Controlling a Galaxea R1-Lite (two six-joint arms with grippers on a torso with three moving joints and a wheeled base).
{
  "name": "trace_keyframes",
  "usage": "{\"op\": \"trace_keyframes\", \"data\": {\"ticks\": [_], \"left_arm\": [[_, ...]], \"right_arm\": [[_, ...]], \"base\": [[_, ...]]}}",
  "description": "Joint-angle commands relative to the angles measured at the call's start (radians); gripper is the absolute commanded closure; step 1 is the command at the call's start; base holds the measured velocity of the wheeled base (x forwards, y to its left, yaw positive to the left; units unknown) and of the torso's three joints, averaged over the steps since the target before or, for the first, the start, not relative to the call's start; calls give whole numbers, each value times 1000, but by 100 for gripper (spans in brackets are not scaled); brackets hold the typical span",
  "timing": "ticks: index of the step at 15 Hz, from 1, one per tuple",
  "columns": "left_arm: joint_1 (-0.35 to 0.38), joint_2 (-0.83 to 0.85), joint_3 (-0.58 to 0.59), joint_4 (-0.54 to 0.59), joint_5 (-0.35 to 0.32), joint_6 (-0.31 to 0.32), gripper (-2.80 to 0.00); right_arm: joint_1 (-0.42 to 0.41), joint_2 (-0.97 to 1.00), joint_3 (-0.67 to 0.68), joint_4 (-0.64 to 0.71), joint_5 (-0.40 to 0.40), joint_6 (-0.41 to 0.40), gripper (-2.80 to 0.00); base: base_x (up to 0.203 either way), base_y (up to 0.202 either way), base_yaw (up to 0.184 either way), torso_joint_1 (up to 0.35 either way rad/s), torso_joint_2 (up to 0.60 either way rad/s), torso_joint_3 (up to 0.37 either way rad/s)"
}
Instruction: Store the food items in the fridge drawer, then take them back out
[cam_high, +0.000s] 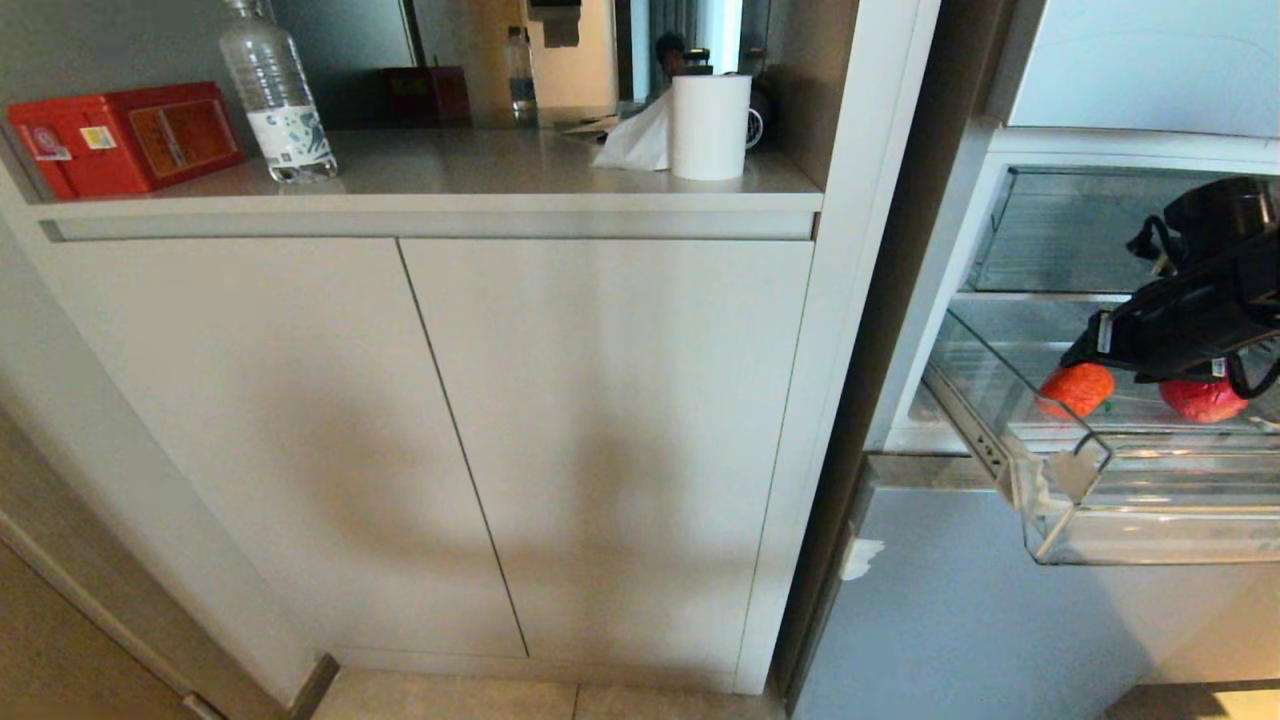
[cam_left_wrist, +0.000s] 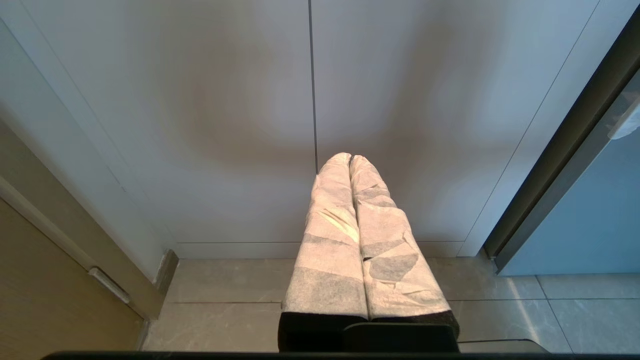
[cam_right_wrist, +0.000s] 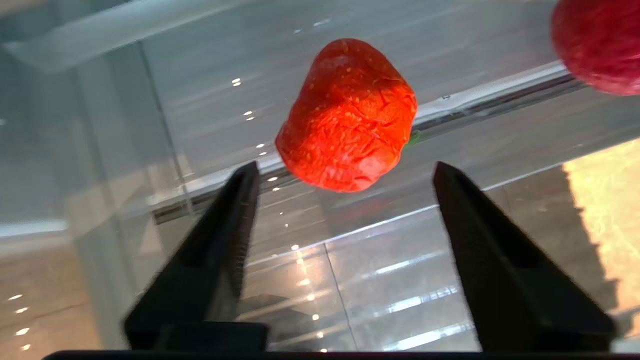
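Observation:
The fridge drawer stands pulled out of the pale blue fridge at the right. Two food items lie on its clear floor: an orange-red one toward the left wall and a darker red one to its right. My right gripper hangs inside the drawer, open, its black fingers spread wider than the orange-red item, which lies just past the tips, untouched. The darker item shows at the edge of the wrist view. My left gripper, wrapped in white tape, is shut and parked low before the cabinet.
A white cabinet fills the left and middle. Its counter holds a red box, a water bottle and a paper roll. Another clear bin sits above the drawer. Tiled floor lies below.

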Motion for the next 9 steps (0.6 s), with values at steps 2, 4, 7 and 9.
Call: {"op": "trace_keyframes", "data": {"ticks": [2,4,7,9], "left_arm": [[0,0,0,0,0,0,0],[0,0,-1,0,0,0,0],[0,0,0,0,0,0,0],[0,0,1,0,0,0,0]], "right_arm": [[-10,76,-23,-45,1,-1,-280],[-10,94,-27,-48,-1,1,-280],[-10,123,-46,-48,1,4,-280],[-10,141,-45,-48,2,5,-280]], "base": [[0,0,0,0,0,0],[0,0,0,0,0,0],[0,0,0,0,0,0],[0,0,0,0,0,0]]}}
